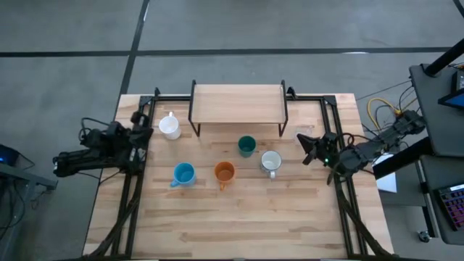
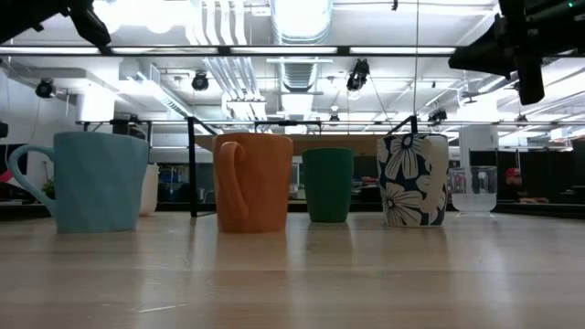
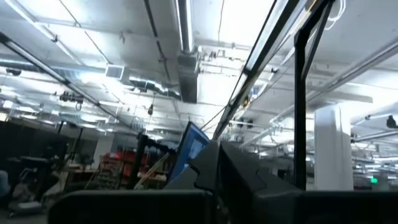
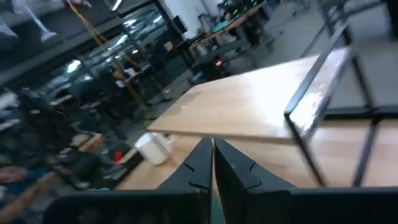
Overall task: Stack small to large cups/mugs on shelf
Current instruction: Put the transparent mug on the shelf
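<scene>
The light-wood shelf point(image 1: 238, 105) stands on black legs at the far middle of the table and holds nothing. In front of it stand a dark teal cup point(image 1: 246, 146), a white flower-patterned mug point(image 1: 270, 162), an orange mug point(image 1: 224, 172) and a light blue mug point(image 1: 183, 174). A white mug point(image 1: 169, 126) stands left of the shelf. A clear glass point(image 2: 473, 190) stands at the right. My right gripper point(image 1: 308, 148) is shut and empty, raised, right of the flowered mug. My left gripper point(image 1: 139, 134) hangs raised at the table's left edge, near the white mug.
A black metal frame point(image 1: 341, 181) runs along the table's left, right and far edges. The near half of the wooden tabletop point(image 1: 239, 225) is bare. The right wrist view shows the shelf point(image 4: 261, 106) and the white mug point(image 4: 152, 148) beyond it.
</scene>
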